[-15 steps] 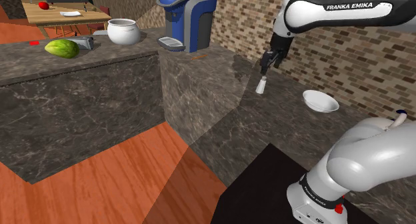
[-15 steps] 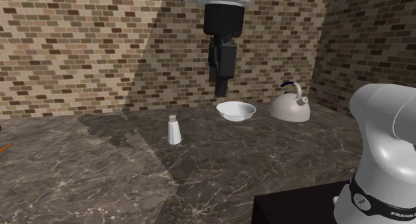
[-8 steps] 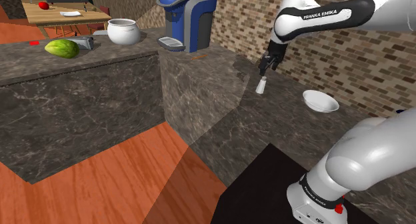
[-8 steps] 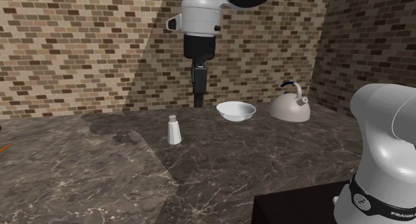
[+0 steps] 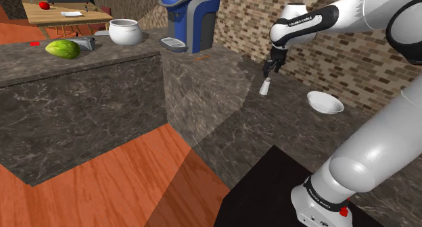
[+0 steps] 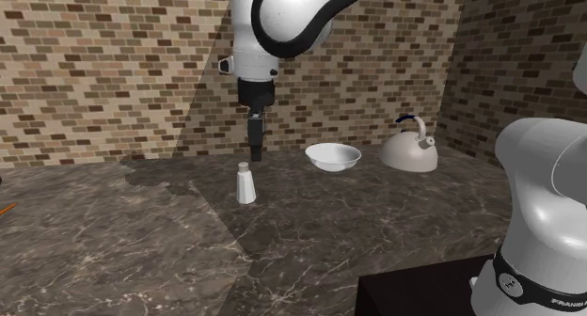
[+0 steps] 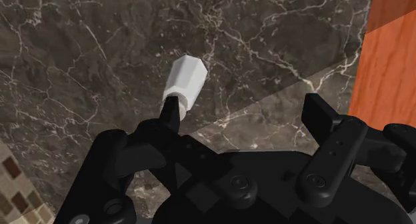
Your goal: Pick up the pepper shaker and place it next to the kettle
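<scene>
fingers (image 6: 255, 150) lower than a second ago, now close above the top of the white shaker (image 6: 246, 186)

White arm (image 5: 368, 141) is showing dark joints. Black band (image 5: 302, 21) is carrying white FRANKA EMIKA lettering. Red spot (image 5: 345, 211) is sitting on the base collar. All-black gripper (image 5: 267, 72) is showing round screws (image 7: 307, 183).

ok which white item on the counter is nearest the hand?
The small white tapered shaker, just below the black hand. The white bowl and pale kettle stand off to the second exterior view's right.
</scene>
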